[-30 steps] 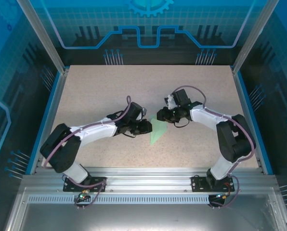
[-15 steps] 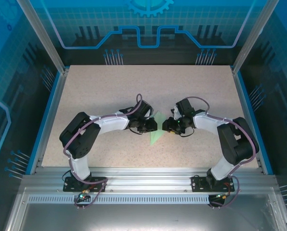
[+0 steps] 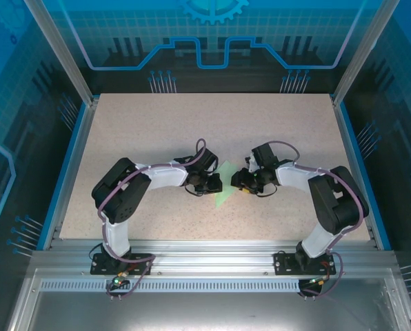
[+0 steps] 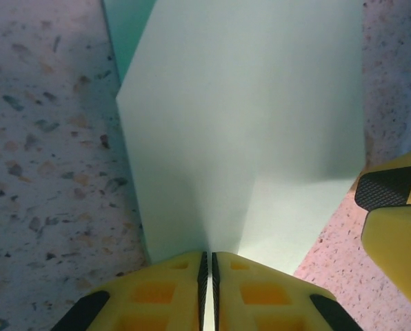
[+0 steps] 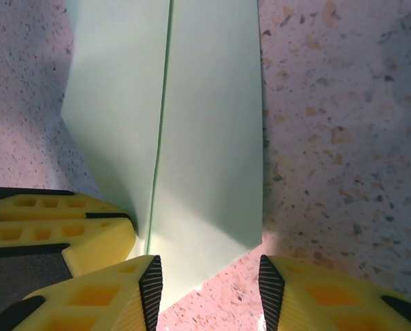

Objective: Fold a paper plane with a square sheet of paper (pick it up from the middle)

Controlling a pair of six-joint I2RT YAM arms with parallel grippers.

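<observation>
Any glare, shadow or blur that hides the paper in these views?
Top external: even light, a blue cast at the edges, the folded paper small but clear. Left wrist: paper washed out pale, its crease faint, a dark shadow on the table along its left edge. Right wrist: sharp, crease plain, a shadow across the table's upper left corner.

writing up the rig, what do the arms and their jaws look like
Both the left arm and right arm have white and black links with purple cables looped alongside. The jaws are yellow plastic with cut-out pockets and black pads.
</observation>
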